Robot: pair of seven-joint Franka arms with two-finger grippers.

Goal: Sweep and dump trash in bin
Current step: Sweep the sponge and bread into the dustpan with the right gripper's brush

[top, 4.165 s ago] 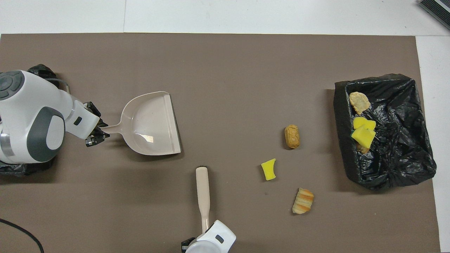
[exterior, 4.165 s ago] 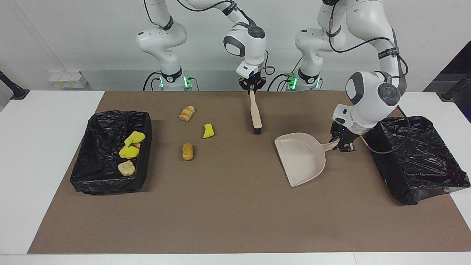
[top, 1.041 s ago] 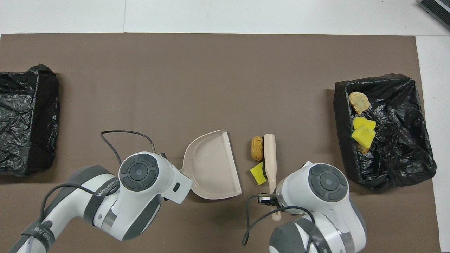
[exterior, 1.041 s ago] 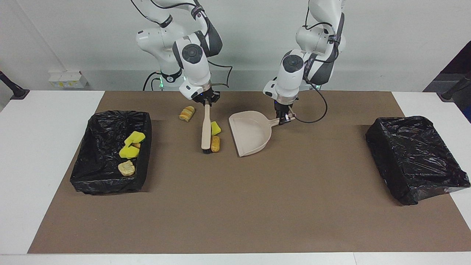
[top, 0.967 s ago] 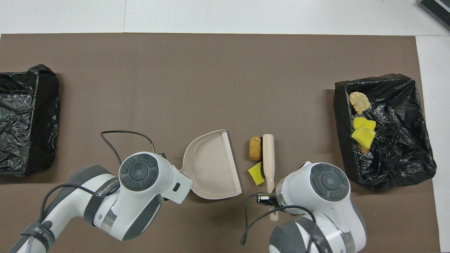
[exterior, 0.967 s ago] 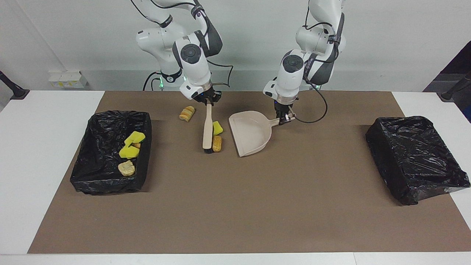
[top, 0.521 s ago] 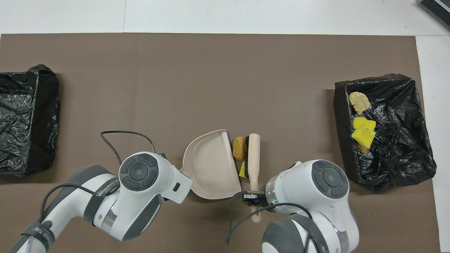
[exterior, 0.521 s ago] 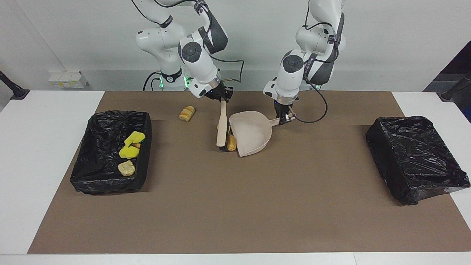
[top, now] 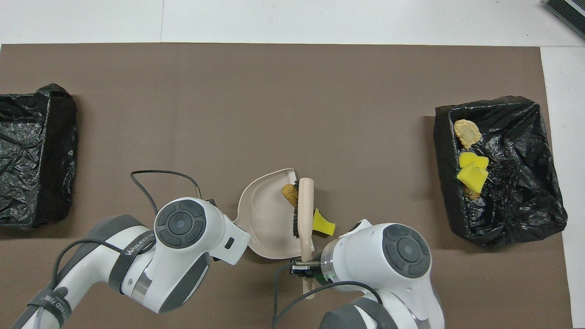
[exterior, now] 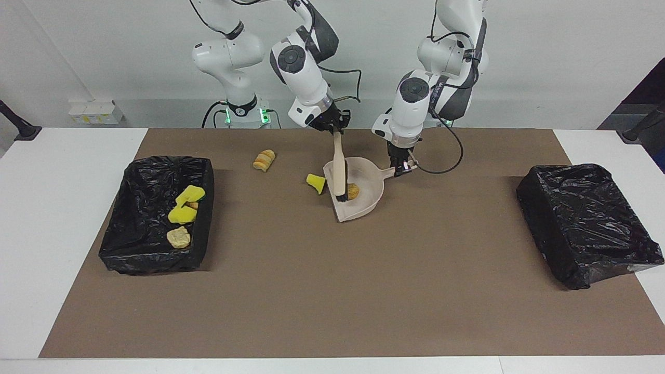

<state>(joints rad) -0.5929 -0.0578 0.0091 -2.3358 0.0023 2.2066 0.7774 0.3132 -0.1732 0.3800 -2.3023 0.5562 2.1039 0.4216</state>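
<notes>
Paper-like brown matting [exterior: 332,291] covers most of the white table [exterior: 57,218], flat and matte. Two boxy bins come next, each lined with crinkled glossy black plastic: the one at the right arm's end [exterior: 156,215] holds four scraps, two yellow sponge chunks [exterior: 184,205], a knobbly tan crust [exterior: 178,237] and a small orange bit between the sponges; the bin at the left arm's end [exterior: 587,223] shows only its liner. Between the arms sits the smooth beige dustpan [exterior: 363,200], a shallow scoop with a straight front lip and rounded back, its thin handle clamped in the closed fingers of the left gripper [exterior: 400,169]. The right gripper [exterior: 332,126] is closed on the slim beige handle of the brush [exterior: 339,169], which slants down so its dark bristles rest inside the pan. Against the bristles, in the pan, lies a tan-orange bread roll [top: 289,193], oval and rough-skinned. A wedge of yellow sponge [exterior: 316,182] lies on the mat just beside the pan's lip, toward the right arm's end. A ridged, striped orange-and-cream roll [exterior: 264,160] lies apart on the mat, nearer to the robots than the sponge wedge and toward the filled bin
</notes>
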